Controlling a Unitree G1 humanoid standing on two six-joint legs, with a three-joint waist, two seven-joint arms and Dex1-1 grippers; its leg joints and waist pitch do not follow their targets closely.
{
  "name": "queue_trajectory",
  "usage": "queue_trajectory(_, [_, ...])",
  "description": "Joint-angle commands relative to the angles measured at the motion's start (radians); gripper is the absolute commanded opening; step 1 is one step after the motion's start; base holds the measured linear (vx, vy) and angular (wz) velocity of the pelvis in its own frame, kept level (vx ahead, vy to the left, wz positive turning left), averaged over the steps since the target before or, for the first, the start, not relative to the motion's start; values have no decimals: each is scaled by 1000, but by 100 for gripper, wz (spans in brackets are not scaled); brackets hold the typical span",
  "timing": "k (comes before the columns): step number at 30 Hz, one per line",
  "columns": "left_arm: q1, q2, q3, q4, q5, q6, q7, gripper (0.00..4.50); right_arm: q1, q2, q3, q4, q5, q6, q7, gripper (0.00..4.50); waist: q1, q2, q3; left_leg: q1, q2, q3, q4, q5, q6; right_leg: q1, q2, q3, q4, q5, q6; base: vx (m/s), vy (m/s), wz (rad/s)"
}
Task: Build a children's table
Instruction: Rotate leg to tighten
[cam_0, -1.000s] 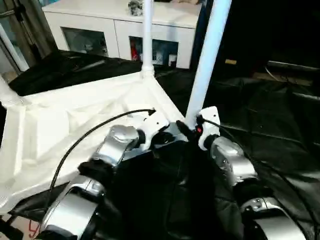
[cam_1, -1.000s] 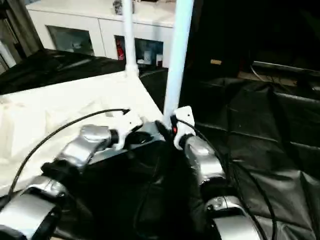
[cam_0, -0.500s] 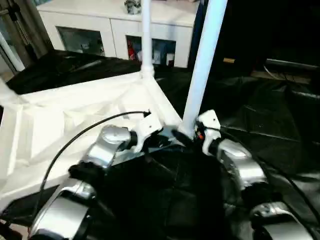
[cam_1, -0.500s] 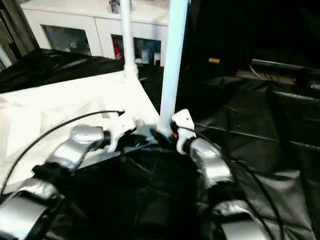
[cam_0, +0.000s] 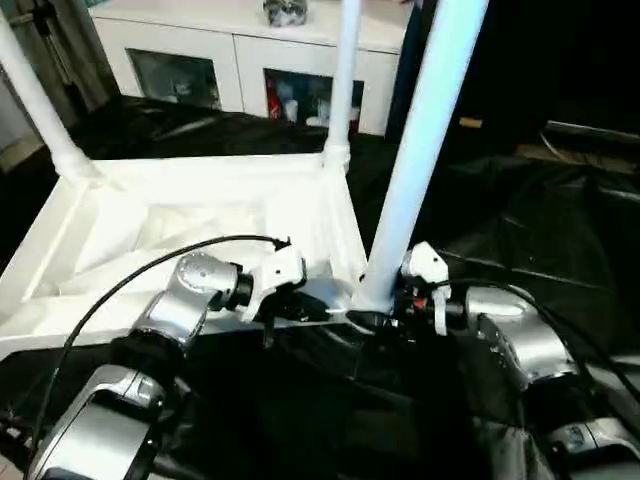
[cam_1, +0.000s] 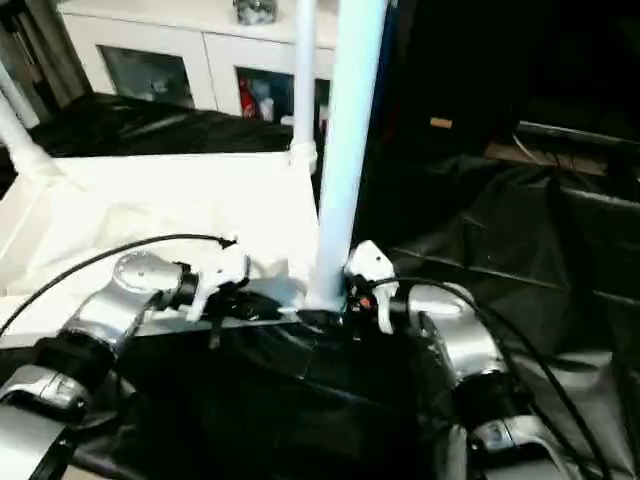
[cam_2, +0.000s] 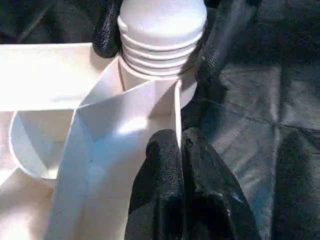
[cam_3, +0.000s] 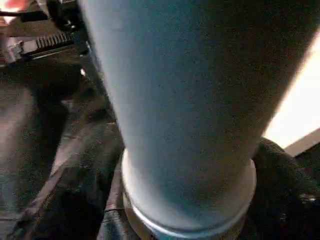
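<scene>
The children's table lies upside down on a black sheet, its white ribbed underside facing up. Three white tube legs stand upright from its corner sockets: one at the far left corner, one at the far right corner, and a thick near leg rising at the near right corner. In the left wrist view the base of the near leg shows ridged rings where it meets the socket.

The left end effector is at the table's near edge, just left of the near leg, its black fingers pinched together on a thin white rib. The right end effector sits at the foot of the near leg, against its right side; whether it is clamped on the leg I cannot tell.

Behind the table stands a white cabinet with glass doors.
</scene>
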Motion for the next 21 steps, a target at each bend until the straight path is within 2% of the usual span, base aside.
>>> queue_trajectory(1, [13, 3, -14, -10, 0, 6, -11, 0, 20, 8, 51, -11, 7, 31, 43, 316, 4, -3, -58, 1, 52, -19, -67, -111, 78, 53, -77, 53, -64, -105, -258, 0, 0, 0])
queue_trajectory(5, [14, 2, -15, -8, -4, 3, -16, 0, 29, 8, 61, -28, 17, 57, 54, 280, 3, -3, -56, 2, 52, -18, -68, -127, 73, 52, -78, 53, -68, -131, -258, 0, 0, 0])
queue_trajectory(11, [4, -36, -7, 4, 6, 20, 54, 0, 34, 65, 24, -1, 34, 58, -12, 273, 3, -4, -57, 1, 51, -18, -67, -126, 66, 52, -78, 54, -68, -132, -255, 0, 0, 0])
queue_trajectory(14, [-7, -60, -2, 17, 19, 35, 111, 0, 22, 107, -5, 39, 18, 43, -118, 272, -1, -2, -52, 5, 50, -19, -70, -161, 50, 47, -80, 55, -78, -207, -241, 0, 0, 0])
queue_trajectory(15, [-11, -67, 0, 22, 22, 40, 128, 0, 16, 117, -12, 54, 10, 38, -152, 272, -3, -4, -51, 6, 48, -22, -73, -184, 36, 47, -81, 54, -85, -270, -222, 0, 0, 0])
queue_trajectory(17, [-23, -92, 5, 36, 34, 60, 187, 0, -9, 149, -32, 114, -22, 29, -281, 272, -10, -2, -47, 7, 46, -24, -76, -208, 21, 42, -80, 54, -92, -331, -203, 0, 0, 0])
queue_trajectory(20, [-54, -157, 19, 62, 52, 107, 321, 0, -51, 220, -72, 211, -54, 9, -491, 272, -22, -2, -47, 7, 45, -29, -78, -221, -3, 42, -81, 53, -95, -378, -184, 0, 0, 0])
queue_trajectory(21, [-61, -171, 22, 69, 55, 117, 350, 0, -57, 235, -80, 224, -55, 5, -524, 272, -26, -2, -47, 11, 44, -29, -77, -233, -5, 38, -81, 53, -100, -394, -179, 0, 0, 0])
